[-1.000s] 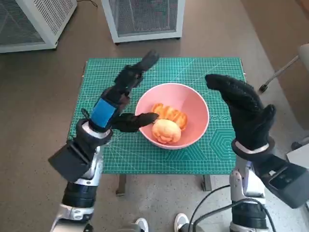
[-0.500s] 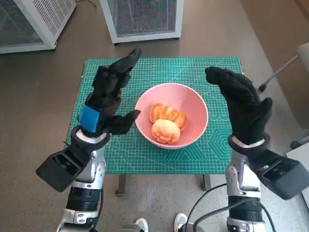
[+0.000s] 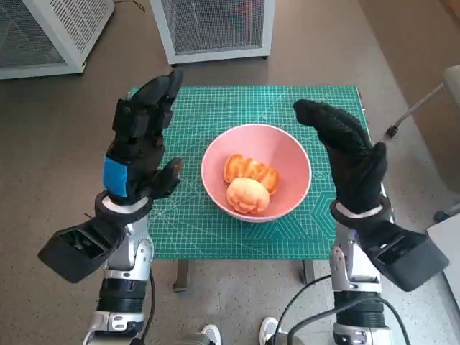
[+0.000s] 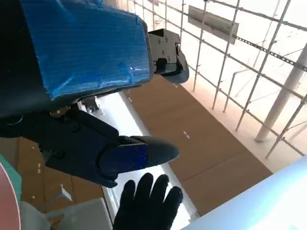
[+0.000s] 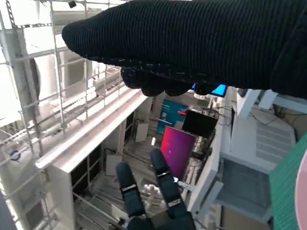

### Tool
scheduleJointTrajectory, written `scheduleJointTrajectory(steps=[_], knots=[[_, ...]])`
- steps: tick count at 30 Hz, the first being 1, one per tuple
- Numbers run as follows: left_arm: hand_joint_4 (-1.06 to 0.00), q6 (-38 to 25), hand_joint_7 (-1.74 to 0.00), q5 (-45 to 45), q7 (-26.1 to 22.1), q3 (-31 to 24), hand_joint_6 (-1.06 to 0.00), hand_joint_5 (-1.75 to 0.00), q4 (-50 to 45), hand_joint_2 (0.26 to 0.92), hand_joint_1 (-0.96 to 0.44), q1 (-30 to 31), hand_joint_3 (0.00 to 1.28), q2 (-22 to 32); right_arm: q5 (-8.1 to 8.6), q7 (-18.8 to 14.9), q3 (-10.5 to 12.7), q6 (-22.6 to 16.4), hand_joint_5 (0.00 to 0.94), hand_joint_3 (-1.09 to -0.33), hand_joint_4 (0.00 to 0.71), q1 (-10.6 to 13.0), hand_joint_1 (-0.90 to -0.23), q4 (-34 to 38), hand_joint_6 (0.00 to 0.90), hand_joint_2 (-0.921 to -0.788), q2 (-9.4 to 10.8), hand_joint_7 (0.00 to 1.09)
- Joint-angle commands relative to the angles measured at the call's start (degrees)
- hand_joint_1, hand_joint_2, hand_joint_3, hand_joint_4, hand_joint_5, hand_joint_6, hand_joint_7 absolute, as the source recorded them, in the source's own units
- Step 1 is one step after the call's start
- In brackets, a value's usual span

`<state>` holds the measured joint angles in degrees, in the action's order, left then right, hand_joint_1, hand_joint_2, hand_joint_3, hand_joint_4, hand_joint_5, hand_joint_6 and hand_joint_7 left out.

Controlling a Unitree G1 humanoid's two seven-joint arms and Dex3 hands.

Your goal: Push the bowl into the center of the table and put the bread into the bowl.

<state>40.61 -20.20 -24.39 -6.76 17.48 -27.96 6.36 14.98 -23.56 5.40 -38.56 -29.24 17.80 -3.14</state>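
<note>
Two bread pieces [image 3: 248, 183] in bowl [image 3: 287, 147]; both hands raised, empty.

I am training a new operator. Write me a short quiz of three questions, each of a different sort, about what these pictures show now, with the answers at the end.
1. True or false: the bread lies inside the pink bowl.
2. Multiple choice: what does the left hand hold? A) the bowl's rim B) a piece of bread C) nothing
3. Fill the gap: the bowl stands on the green ____ that covers the table.

Key
1. True: two pieces of bread rest in the bowl.
2. C: its fingers are spread, beside the bowl and apart from it. The right hand is likewise raised and holds nothing.
3. mat
</note>
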Motion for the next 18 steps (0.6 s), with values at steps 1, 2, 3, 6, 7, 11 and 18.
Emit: scheduleJointTrajectory(steps=[1, 2, 3, 6, 7, 11, 18], knots=[[0.0, 0.2, -0.51, -0.35, -0.72, -0.46, 0.0, -0.27, 0.63, 0.871, -0.64, -1.19, 0.62, 0.04, -1.68, 0.96, -0.3, -0.32, 0.0, -0.441, 0.31, -0.13, -0.406, 1.41, 0.026, -0.916, -0.18, 0.78], [0.0, 0.12, -0.5, -0.34, -0.82, -0.51, 0.0, -0.27, 0.71, 0.869, -0.65, -1.26, 0.63, 0.07, -1.82, 1.06, -0.31, -0.41, 0.0, -0.44, 0.31, -0.2, -0.409, 1.56, 0.024, -0.917, -0.22, 0.79], [0.0, 0.0, -0.49, -0.21, -0.87, -0.53, 0.0, -0.27, 0.71, 0.868, -0.65, -1.31, 0.64, 0.13, -1.91, 1.13, -0.3, -0.47, 0.0, -0.439, 0.31, -0.23, -0.412, 1.63, 0.023, -0.917, -0.26, 0.79], [0.0, -0.15, -0.48, 0.31, -0.94, -0.58, 0.0, -0.27, 0.79, 0.863, -0.66, -1.48, 0.65, 0.35, -1.97, 1.24, -0.27, -0.59, 0.0, -0.435, 0.31, -0.36, -0.416, 1.95, 0.02, -0.919, -0.3, 0.79], [0.0, -0.15, -0.47, 0.57, -0.94, -0.58, 0.0, -0.26, 0.9, 0.86, -0.66, -1.56, 0.66, 0.48, -1.86, 1.21, -0.25, -0.57, 0.0, -0.434, 0.31, -0.37, -0.417, 2.04, 0.019, -0.919, -0.26, 0.79], [0.0, -0.21, -0.44, 1.14, -1.2, -0.56, 0.0, -0.25, 1.29, 0.848, -0.66, -1.74, 0.68, 0.93, -1.28, 0.97, -0.27, -0.36, 0.0, -0.431, 0.309, -0.36, -0.418, 2.38, 0.015, -0.92, -0.01, 0.8], [0.0, -0.42, -0.4, 1.48, -1.94, -0.26, 0.0, -0.22, 1.64, 0.839, -0.67, -1.95, 0.71, 1.49, -0.95, 0.98, -0.3, -0.5, 0.004, -0.428, 0.315, -0.43, -0.413, 3.2, 0.013, -0.919, 0.36, 0.8]])
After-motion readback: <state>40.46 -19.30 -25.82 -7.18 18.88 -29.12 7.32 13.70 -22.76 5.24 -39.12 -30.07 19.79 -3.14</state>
